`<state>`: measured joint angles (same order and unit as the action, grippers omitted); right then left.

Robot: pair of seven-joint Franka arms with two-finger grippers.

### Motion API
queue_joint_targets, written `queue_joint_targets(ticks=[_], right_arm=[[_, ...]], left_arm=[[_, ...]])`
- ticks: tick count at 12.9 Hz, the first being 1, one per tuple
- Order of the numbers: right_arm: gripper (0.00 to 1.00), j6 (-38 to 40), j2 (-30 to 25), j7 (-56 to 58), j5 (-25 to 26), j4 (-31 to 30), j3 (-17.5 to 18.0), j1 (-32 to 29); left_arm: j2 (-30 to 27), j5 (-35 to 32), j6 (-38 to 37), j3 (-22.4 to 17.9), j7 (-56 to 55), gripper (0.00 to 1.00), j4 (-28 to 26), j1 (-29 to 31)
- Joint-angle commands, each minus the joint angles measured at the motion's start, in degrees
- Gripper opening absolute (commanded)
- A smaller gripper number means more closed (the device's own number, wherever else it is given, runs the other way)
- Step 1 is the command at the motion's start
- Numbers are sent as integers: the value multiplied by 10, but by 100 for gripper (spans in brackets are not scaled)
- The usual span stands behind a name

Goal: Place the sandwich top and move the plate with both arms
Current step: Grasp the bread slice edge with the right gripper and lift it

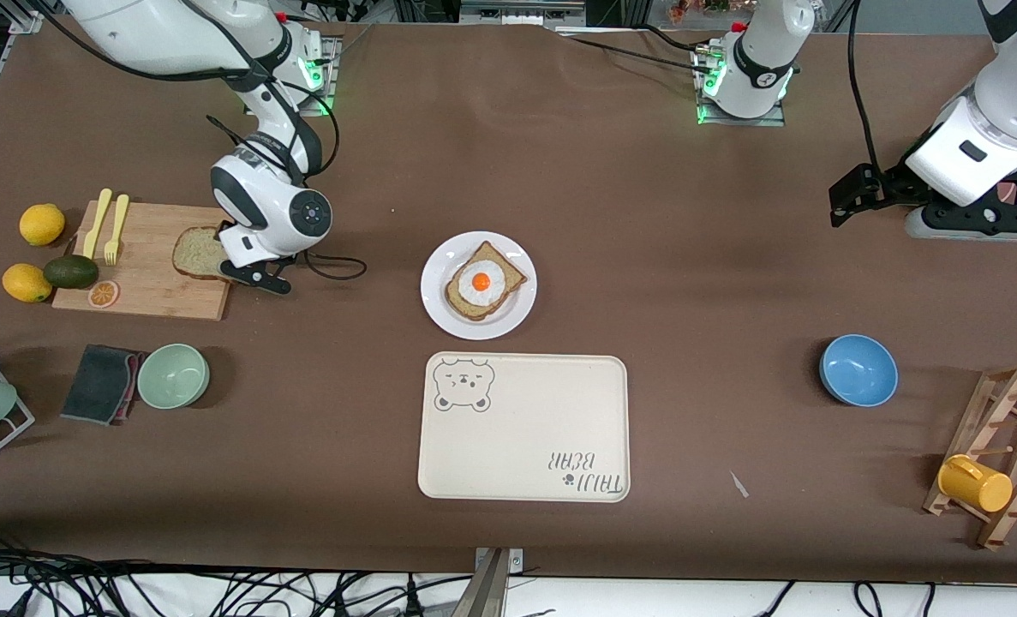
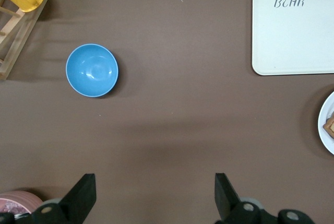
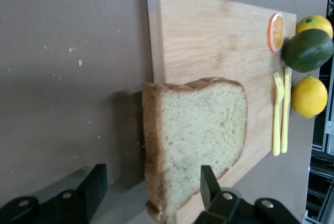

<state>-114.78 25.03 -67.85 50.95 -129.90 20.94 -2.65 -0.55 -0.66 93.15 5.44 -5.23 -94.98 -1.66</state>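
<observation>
The right gripper (image 3: 151,192) is lowered at the cutting board (image 1: 152,257), fingers spread around the sandwich top (image 3: 195,140) overhanging the board's edge, not yet gripping. The plate (image 1: 439,300) lies well apart from the board. The left gripper (image 2: 154,195) waits, fingers released.

Mid left of the front view: wooden cutting board (image 1: 144,274) with yellow fork (image 1: 116,228), yellow knife (image 1: 97,223), orange slice (image 1: 104,294); two lemons (image 1: 42,224) and avocado (image 1: 71,272) alongside. Lower left: green bowl (image 1: 173,375), grey cloth (image 1: 101,383). Bottom centre: bear-print tray (image 1: 523,427). Lower right: blue bowl (image 1: 858,369), wooden rack (image 1: 1001,454) holding yellow mug (image 1: 975,483).
</observation>
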Motion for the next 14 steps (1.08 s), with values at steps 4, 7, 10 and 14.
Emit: queue_joint_targets(ticks=[4, 7, 10, 14], right_arm=[[55, 8, 1, -18, 16, -7, 3, -2], [50, 8, 0, -18, 17, -7, 3, -2], [47, 29, 0, -18, 26, -7, 2, -3], [29, 30, 0, -18, 28, -15, 0, -2]], left_arm=[[1, 18, -17, 1, 3, 100, 14, 1], [1, 18, -17, 1, 2, 100, 14, 1], [1, 18, -17, 1, 2, 100, 15, 1], [1, 18, -17, 1, 2, 100, 15, 1]])
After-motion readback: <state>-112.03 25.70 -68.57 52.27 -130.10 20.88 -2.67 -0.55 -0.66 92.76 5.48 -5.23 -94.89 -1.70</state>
